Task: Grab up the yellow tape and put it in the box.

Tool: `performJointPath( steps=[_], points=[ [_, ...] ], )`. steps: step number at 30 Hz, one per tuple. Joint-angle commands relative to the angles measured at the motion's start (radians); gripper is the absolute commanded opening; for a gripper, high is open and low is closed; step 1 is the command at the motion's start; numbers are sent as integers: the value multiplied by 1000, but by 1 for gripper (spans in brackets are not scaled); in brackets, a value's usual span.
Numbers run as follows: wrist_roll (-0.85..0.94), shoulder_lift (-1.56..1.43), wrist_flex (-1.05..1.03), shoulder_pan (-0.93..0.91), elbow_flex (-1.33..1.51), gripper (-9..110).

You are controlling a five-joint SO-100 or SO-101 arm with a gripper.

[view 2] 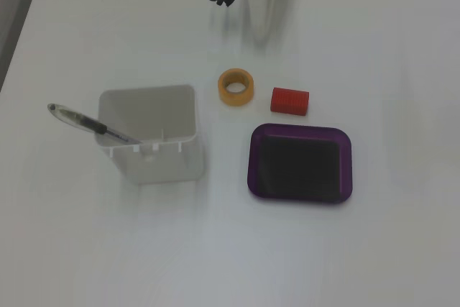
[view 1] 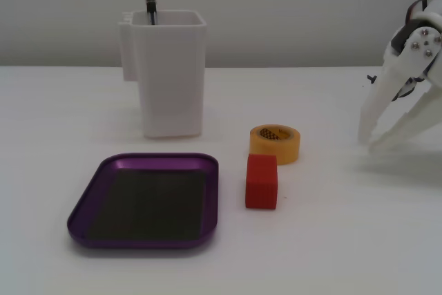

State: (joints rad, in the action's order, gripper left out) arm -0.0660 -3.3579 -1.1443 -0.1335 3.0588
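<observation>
The claw (view 1: 369, 144) is seen at the right edge of a fixed view, with its two white fingers closed and nothing held between them; the tips are low, close to the surface (view 1: 359, 240). In the other fixed view only the lower part of the claw (view 2: 260, 30) is visible at the top edge, so the opening cannot be judged there.

The yellow tape (view 1: 275, 143) lies flat on the surface, its hollow core facing up, well apart from the claw. The box (view 1: 146, 200) is empty and stands on the far side of the tape from the claw.

Several risks can be expected. The red block (view 1: 261, 181) lies just beside the tape, almost touching it in this view, while in the view from above a small gap is seen between the red block (view 2: 290, 101) and the yellow tape (view 2: 236, 86). If the fingers are lowered carelessly, the block may be pushed or pinched together with the roll. The roll is round and smooth, so it may slip or tip over if it is gripped off its middle. On the way to the box (view 2: 300, 162), the block lies near the path and may be knocked.

A tall white container (view 1: 169, 74) with a pen (view 2: 90, 124) inside stands behind the box; it could be hit only by a wide swing.
</observation>
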Motion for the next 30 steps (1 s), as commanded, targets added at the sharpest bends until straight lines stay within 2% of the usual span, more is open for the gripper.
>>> performJointPath(
  steps=[1,4,10,16,30],
  points=[
    [15,-41,14,-18,-245,0],
    [32,-40,14,-18,-281,0],
    [247,-38,2,-18,-298,0],
    [285,21,-2,-20,-321,0],
    [373,1043,-84,-51,-905,6]
  ],
)
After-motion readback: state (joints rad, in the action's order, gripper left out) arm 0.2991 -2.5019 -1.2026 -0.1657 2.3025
